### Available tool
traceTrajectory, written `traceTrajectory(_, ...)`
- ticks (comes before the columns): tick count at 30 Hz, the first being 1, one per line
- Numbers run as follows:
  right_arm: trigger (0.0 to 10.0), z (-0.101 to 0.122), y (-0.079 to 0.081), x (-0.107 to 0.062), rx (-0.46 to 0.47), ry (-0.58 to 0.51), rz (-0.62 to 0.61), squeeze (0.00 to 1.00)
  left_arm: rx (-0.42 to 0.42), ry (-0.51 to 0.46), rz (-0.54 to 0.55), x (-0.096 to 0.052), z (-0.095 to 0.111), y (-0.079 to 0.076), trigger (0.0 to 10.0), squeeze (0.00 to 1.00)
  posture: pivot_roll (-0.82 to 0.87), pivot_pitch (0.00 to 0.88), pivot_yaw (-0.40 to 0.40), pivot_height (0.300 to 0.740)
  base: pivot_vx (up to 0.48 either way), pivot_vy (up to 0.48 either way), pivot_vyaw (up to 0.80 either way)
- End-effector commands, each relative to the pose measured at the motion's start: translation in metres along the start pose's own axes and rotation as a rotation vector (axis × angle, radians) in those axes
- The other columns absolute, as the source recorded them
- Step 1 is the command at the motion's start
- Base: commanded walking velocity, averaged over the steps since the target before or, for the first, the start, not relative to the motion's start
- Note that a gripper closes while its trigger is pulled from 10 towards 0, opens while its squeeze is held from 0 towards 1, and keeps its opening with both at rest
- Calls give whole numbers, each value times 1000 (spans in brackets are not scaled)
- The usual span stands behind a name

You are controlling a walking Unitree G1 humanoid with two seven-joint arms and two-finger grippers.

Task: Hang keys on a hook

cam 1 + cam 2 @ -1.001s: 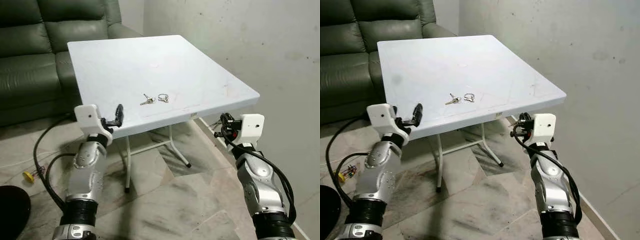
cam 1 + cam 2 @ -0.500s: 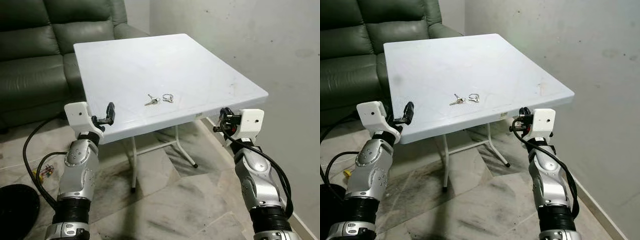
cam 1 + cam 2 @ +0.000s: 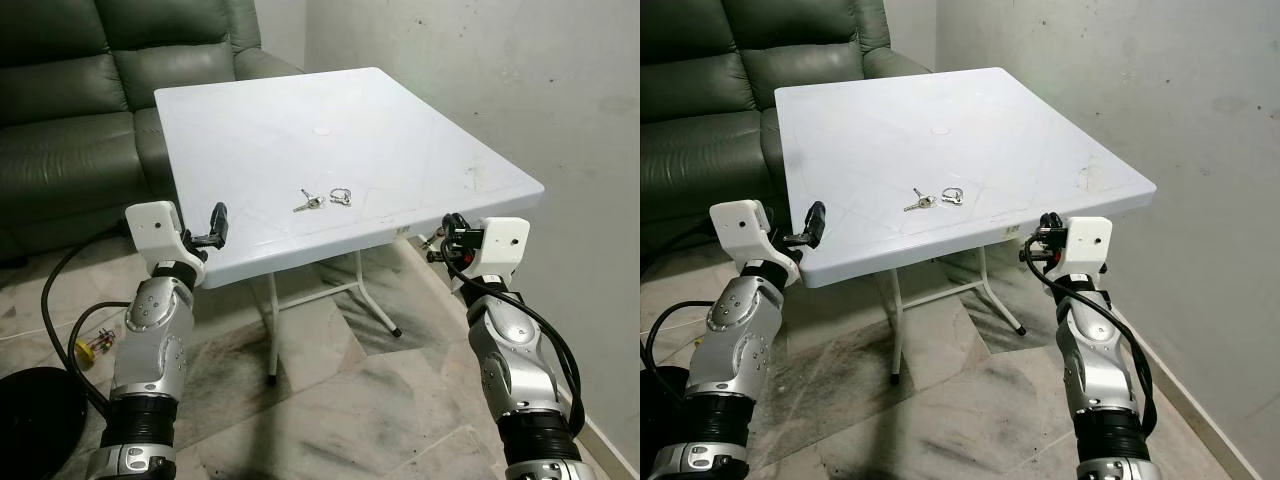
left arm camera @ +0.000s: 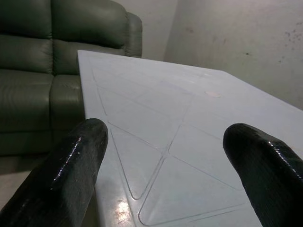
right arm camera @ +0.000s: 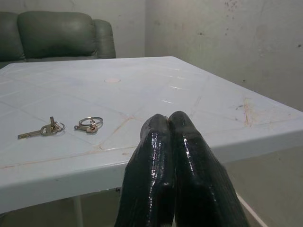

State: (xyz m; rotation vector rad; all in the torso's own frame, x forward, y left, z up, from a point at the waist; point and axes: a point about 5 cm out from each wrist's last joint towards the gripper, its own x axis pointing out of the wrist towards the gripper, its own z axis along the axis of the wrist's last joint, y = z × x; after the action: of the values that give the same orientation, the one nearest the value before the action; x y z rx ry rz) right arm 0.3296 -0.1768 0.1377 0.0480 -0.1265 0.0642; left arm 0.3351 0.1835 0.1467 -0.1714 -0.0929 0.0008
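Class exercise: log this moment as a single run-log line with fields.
stage: approach | small metal keys and key ring: on white plastic folding table, untouched | left claw: open, at near edge | right claw: shut, near corner

No text, label, brand, number or sign can be read anywhere here

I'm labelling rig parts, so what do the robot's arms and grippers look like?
Both arms are jointed silver metal with black ribbed collars and looping black cables. Each wrist carries a white boxy housing. The left gripper and right gripper each have two long, glossy black, round-tipped fingers.
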Motion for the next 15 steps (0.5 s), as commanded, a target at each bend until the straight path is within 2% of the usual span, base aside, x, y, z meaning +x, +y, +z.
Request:
traceTrajectory(1,10000,3,-2,0,2,-16,-8,0,3,-7,-21,3,5,-4,10000,0,50,0,-18,740,0,0,-638)
traceTrajectory(3,10000,2,-1,-1,1,-15,-6,0,-12,3,-29,3,3,-6,10000,0,45,0,-19,740,0,148,-644)
traceTrajectory(9,10000,1,1,-3,3,-11,0,0,-12,12,-33,3,2,-7,10000,0,43,0,-19,740,0,436,-644)
traceTrajectory(15,10000,0,2,-5,3,-4,5,0,-14,27,-29,4,0,-9,10000,0,43,0,-19,740,0,0,-641)
